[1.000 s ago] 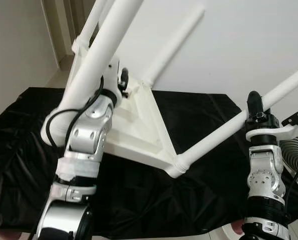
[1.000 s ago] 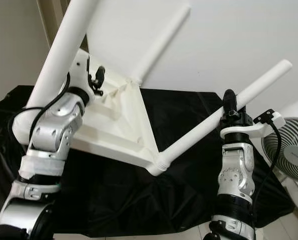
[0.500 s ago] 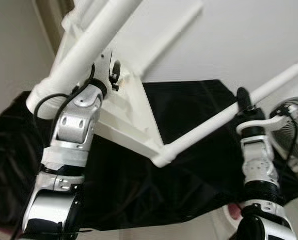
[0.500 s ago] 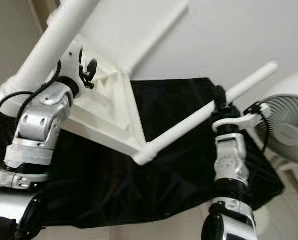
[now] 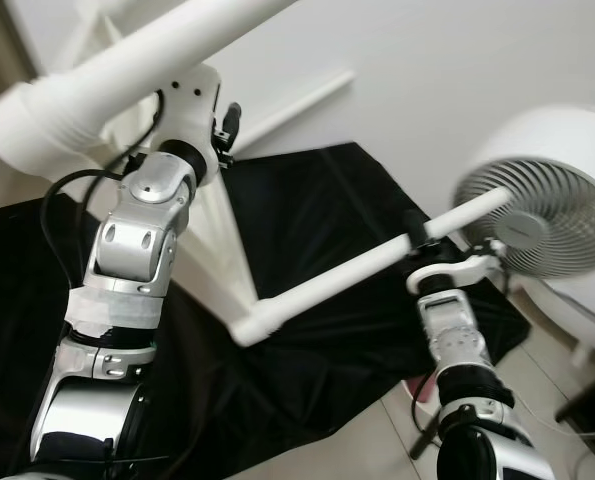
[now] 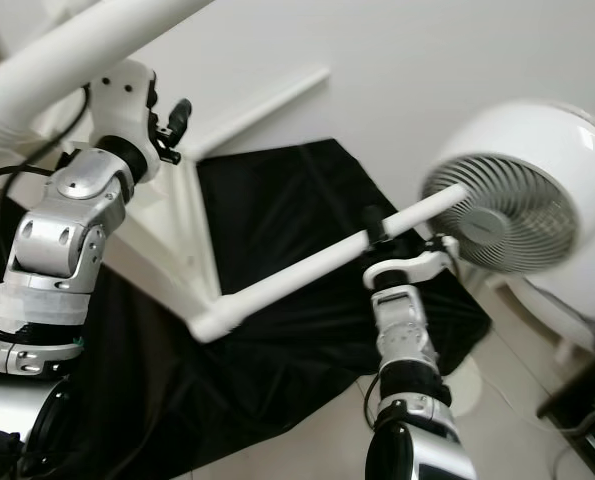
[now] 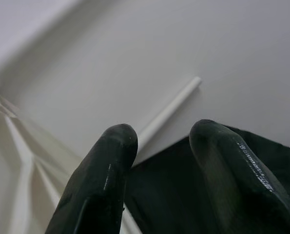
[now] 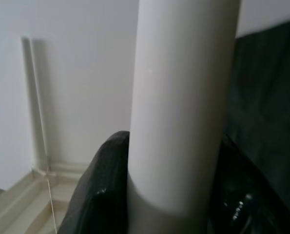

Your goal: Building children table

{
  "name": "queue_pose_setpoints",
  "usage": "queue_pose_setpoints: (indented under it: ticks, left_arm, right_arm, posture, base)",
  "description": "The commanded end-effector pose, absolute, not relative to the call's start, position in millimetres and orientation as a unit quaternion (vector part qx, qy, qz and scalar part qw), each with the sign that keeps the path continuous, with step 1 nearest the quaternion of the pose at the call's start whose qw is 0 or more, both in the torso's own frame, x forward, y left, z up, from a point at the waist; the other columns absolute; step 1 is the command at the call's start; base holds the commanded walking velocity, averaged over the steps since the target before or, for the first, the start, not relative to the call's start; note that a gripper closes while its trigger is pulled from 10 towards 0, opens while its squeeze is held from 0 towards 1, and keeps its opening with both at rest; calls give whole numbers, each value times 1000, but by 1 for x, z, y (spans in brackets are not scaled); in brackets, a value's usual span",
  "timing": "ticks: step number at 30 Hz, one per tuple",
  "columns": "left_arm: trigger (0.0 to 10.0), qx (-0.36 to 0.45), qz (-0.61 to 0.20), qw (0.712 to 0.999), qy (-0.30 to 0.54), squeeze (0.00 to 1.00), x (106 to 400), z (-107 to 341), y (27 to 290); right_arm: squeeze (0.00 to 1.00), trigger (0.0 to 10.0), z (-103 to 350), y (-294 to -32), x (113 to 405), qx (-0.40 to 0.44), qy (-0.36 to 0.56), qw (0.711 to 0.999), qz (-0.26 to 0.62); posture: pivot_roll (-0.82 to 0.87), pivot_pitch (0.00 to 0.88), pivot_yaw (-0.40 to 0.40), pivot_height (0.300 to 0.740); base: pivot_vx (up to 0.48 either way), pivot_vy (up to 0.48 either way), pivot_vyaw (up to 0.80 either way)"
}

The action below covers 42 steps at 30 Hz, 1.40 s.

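Observation:
A white children's table is held tilted above a black cloth (image 5: 317, 200), its ribbed underside frame (image 5: 215, 240) facing me. One thick white leg (image 5: 127, 65) crosses the top left close to the camera. Another leg (image 5: 337, 280) runs from the frame's corner out to the right. My right gripper (image 5: 414, 228) is shut around that leg, which sits between its fingers (image 8: 103, 190) in the right wrist view. My left gripper (image 5: 227, 122) is up against the frame near the thick leg. Its fingers (image 7: 116, 146) stand apart, nothing between them.
A large white floor fan (image 5: 549, 205) stands close on the right, just behind the end of the held leg. The black cloth covers a low surface below. A white wall lies behind, and pale floor (image 5: 377, 440) shows at the lower right.
The whole view has swung right, bringing the fan well into view. The table sits more to the left and the held leg lies flatter. The right gripper has kept its hold.

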<state>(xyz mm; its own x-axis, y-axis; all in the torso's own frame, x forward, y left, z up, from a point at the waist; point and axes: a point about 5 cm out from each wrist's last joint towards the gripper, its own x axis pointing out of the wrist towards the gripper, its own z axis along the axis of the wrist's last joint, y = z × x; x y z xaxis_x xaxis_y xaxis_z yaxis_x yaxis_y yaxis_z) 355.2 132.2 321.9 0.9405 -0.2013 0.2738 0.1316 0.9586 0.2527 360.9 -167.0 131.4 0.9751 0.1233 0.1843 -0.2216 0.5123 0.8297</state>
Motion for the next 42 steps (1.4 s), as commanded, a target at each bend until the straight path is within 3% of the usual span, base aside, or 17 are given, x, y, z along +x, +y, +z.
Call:
queue_pose_setpoints:
  ticks: [1,2,3,4,5,6,7,11,20,21,37,38,39,42]
  left_arm:
    - [10000,117,-33,989,-86,0,363,297,165]
    - [10000,119,-29,989,-82,0,362,296,167]
    - [10000,120,-26,989,-79,0,362,295,169]
    - [10000,121,-24,989,-77,0,362,295,170]
    - [10000,122,-23,989,-76,0,361,294,172]
    - [10000,122,-23,989,-76,0,361,294,172]
    - [10000,123,-19,990,-73,0,360,291,175]
    - [10000,127,-8,990,-53,0,355,281,184]
    - [10000,120,1,992,-46,0,351,277,191]
    - [10000,114,2,992,-47,1000,351,277,191]
    - [10000,94,-23,994,-44,1000,344,268,196]
    - [10000,78,-37,995,-49,1000,341,266,196]
    - [10000,57,-67,994,-60,0,335,264,195]
    - [10000,43,-87,993,-69,0,331,263,193]
  right_arm:
    - [0,0,33,-135,317,439,195,872,95]
    - [0,1412,35,-129,318,434,197,872,115]
    - [0,1412,37,-125,319,430,198,871,129]
    - [0,0,38,-123,319,427,198,872,137]
    - [0,1451,39,-118,319,425,203,869,151]
    - [0,1451,39,-118,319,425,203,869,151]
    - [0,10000,41,-111,320,417,210,868,171]
    - [0,10000,46,-98,322,397,220,866,208]
    - [0,10000,52,-103,327,391,212,869,219]
    - [1000,10000,54,-104,328,390,208,869,224]
    - [1000,10000,59,-110,329,382,190,872,240]
    - [0,10000,60,-111,329,378,188,873,243]
    - [0,10000,60,-112,328,376,187,875,243]
    - [0,10000,61,-113,328,374,186,876,243]
  posture:
    - [56,205,95,740]
    - [61,205,92,740]
    - [61,205,92,740]
    - [61,205,92,740]
    - [62,204,87,740]
    - [62,204,87,740]
    - [64,203,82,740]
    - [68,201,70,740]
    - [69,196,55,740]
    - [66,195,53,740]
    - [55,192,48,740]
    - [54,189,45,740]
    - [53,189,45,740]
    - [53,189,45,740]
  base:
    - [0,0,0]
    - [0,0,0]
    - [0,0,0]
    - [0,0,0]
    - [0,0,0]
    - [0,0,0]
    - [0,0,0]
    - [0,0,0]
    - [0,0,0]
    - [0,0,0]
    - [0,0,0]
    - [0,0,0]
    - [0,0,0]
    - [0,0,0]
